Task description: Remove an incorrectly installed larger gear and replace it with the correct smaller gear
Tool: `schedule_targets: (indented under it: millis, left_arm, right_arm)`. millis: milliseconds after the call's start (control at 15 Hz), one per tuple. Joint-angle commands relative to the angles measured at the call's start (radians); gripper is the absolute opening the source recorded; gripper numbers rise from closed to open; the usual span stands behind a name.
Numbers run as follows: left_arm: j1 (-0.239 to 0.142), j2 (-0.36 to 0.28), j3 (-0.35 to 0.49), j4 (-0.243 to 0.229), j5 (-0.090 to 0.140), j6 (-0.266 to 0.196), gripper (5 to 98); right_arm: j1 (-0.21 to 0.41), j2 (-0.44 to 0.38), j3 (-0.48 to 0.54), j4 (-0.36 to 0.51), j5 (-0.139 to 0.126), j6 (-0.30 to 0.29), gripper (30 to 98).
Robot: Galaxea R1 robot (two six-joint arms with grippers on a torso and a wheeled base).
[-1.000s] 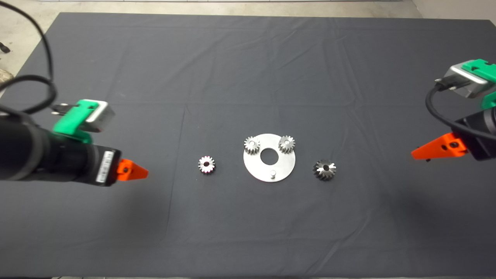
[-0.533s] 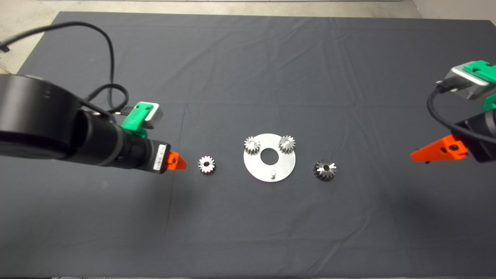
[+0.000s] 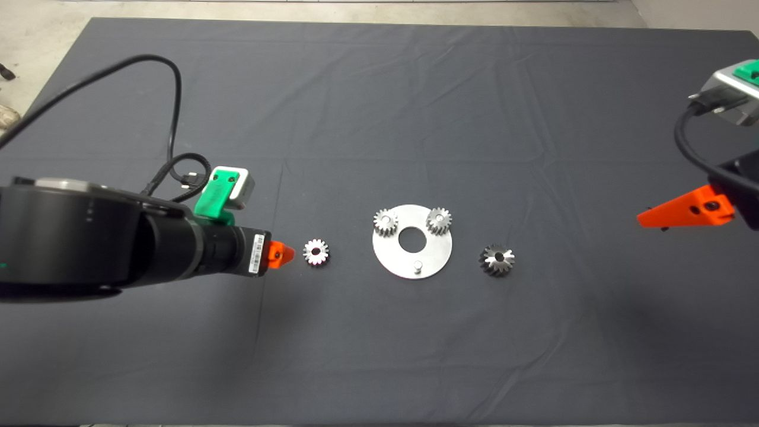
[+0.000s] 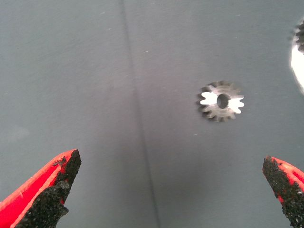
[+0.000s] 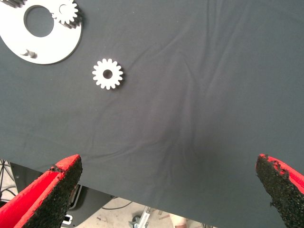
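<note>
With my left fingers (image 4: 47, 192) spread wide and holding nothing, my left gripper (image 3: 283, 253) hovers just beside the smaller gear (image 3: 316, 252). That gear lies flat on the mat, on the side of the round steel plate (image 3: 436, 255) nearest my left arm, near the plate but not touching it. From my left wrist camera its bore shows dark and the gear sits between the two pads but further out than they reach, so I am not yet around it.

My right gripper (image 3: 676, 214) is idle, well apart from the plate on the opposite side, near the mat's edge. Its fingers (image 5: 54, 190) are also wide apart and empty.

Progress, as I judge it: the larger gear (image 3: 497, 260) rests on the mat just beside the plate, on the side toward my right arm, so the removal looks done. Two bright spur gears (image 3: 386, 221) sit on pegs on the far half of the plate. The third peg (image 3: 418, 266), on the near half, is bare. Left to do: close on the smaller gear, carry it over, seat its bore on that bare peg.

Surface: the tabletop is covered by a dark grey cloth mat (image 3: 379, 118) with shallow creases and one straight fold line running close to the smaller gear. Beyond the mat's far edge, pale concrete floor (image 3: 35, 35) shows. My right wrist camera catches floor and some cabling past the mat's border.
</note>
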Motion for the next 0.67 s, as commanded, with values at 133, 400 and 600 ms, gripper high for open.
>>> schedule_targets:
  millis: [133,400,600]
  left_arm:
    - [0.084,0.057,0.008,0.193,0.026,-0.093,98.2]
    - [0.106,0.052,0.015,0.232,0.034,-0.114,98.2]
    - [0.157,0.046,-0.003,0.269,0.036,-0.136,98.2]
  right_arm:
    - [0.025,-0.004,0.038,0.036,-0.043,-0.002,96.8]
    - [0.025,-0.001,0.045,0.038,-0.043,-0.001,96.8]
    - [0.025,0.004,0.045,0.038,-0.043,-0.001,96.8]
